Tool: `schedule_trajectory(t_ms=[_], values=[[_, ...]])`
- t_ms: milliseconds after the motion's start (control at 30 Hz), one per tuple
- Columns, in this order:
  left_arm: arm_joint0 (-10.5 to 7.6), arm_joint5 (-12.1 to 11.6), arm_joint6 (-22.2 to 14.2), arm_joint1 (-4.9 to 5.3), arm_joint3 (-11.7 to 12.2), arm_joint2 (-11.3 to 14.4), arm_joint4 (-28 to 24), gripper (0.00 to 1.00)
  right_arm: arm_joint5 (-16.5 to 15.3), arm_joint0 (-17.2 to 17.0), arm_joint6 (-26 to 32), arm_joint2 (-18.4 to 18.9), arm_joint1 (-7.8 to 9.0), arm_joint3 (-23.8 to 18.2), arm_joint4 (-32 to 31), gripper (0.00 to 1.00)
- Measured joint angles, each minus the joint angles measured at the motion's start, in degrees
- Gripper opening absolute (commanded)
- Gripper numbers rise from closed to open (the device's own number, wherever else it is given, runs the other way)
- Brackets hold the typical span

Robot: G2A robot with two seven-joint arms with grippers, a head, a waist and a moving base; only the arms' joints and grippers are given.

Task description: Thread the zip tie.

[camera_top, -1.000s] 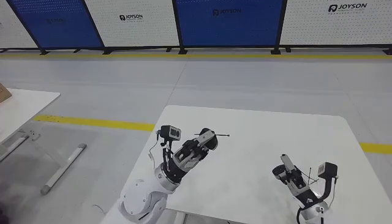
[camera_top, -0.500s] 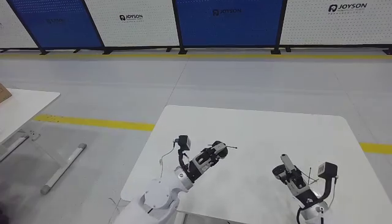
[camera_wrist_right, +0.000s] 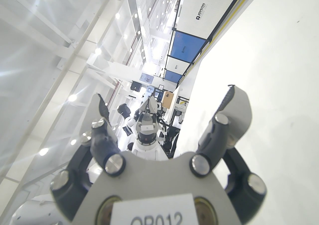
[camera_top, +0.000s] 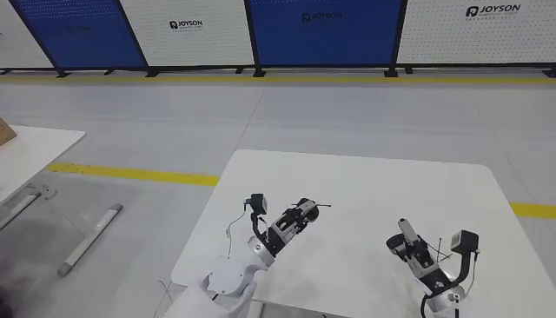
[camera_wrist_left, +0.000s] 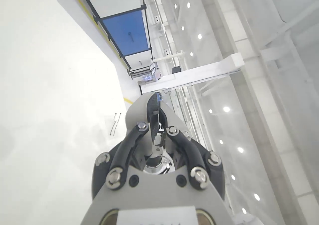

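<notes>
**Top view.** The left gripper [camera_top: 306, 207] is positioned over the left half of the table [camera_top: 391, 175], roughly midway between its far and near edges. Its fingers are clamped on the zip tie [camera_top: 322, 204], a thin dark strip that projects from the tip toward the table's right edge. The right gripper [camera_top: 400, 234] is located in the right half, close to the near edge and well apart from the left gripper.

**Left wrist view.** The left gripper [camera_wrist_left: 155, 109] is shown with its fingers pressed together. Two thin dark lines [camera_wrist_left: 115, 124] are seen against the table [camera_wrist_left: 49, 61] just beside one finger. Whether they are the tie and its shadow cannot be told.

**Right wrist view.** The right gripper [camera_wrist_right: 164, 91] is shown with its fingers spread wide apart. The table [camera_wrist_right: 274, 61] is seen behind one finger.
</notes>
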Motion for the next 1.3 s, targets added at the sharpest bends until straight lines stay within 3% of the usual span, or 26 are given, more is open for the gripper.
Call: schedule_trajectory(t_ms=[200,267,367,533,700,800,1100,1300], values=[[3.22,-3.8,-1.5,0.45,-8.4,-2.1,0.2,0.0,0.0,0.0,0.0,0.0,0.0,0.0,0.0,1.0],[4.31,-3.4,-2.0,0.64,-10.4,-2.7,1.3,0.0,0.0,0.0,0.0,0.0,0.0,0.0,0.0,1.0],[4.72,-1.2,-2.1,0.77,-11.1,-2.8,3.2,0.0,0.0,0.0,0.0,0.0,0.0,0.0,0.0,1.0],[3.06,2.2,-2.5,0.55,-7.5,-0.9,4.3,0.0,0.0,0.0,0.0,0.0,0.0,0.0,0.0,1.0],[0.21,3.3,-3.0,-0.01,-1.2,2.0,3.2,0.0,0.0,0.0,0.0,0.0,0.0,0.0,0.0,1.0],[-1.05,3.9,-4.1,-0.19,1.4,2.9,2.2,0.0,0.0,0.0,0.0,0.0,0.0,0.0,0.0,1.0],[-1.12,3.8,-4.4,-0.22,1.5,3.0,1.5,0.0,0.4,0.1,0.1,0.2,0.06,-0.2,-0.5,1.0],[-1.12,3.8,-4.4,-0.22,1.5,3.0,1.5,0.0,7.5,-1.9,-0.5,6.4,1.1,-7.8,-11.3,1.0]])
